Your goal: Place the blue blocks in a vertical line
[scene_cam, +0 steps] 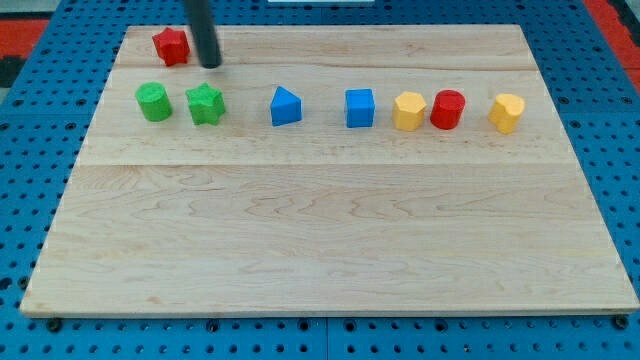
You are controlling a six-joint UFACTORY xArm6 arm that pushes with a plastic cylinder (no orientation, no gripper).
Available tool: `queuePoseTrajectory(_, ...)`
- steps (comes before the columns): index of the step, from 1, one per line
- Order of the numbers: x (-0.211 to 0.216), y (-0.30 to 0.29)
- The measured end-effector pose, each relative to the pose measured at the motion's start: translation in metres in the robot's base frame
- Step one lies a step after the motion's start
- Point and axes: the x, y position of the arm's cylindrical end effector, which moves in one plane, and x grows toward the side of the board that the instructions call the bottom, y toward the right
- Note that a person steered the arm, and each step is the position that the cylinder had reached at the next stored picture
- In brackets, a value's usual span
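Two blue blocks lie in a row across the upper part of the wooden board point(320, 230): a blue triangular block point(285, 106) left of centre and a blue cube point(360, 108) to its right, side by side and apart. My tip point(210, 64) is near the view's top left, just right of a red star block point(171, 46) and above a green star block point(205, 104). It is well left of and above both blue blocks and touches neither.
In the same row: a green cylinder point(153, 102) at the left, then right of the cube a yellow block point(408, 110), a red cylinder point(447, 109) close beside it, and a yellow block point(506, 112). Blue pegboard surrounds the board.
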Motion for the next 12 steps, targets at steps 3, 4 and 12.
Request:
queuePoseTrajectory(3,0.034,0.124)
queuePoseTrajectory(4,0.066,0.098)
queuePoseTrajectory(12,0.046,0.139)
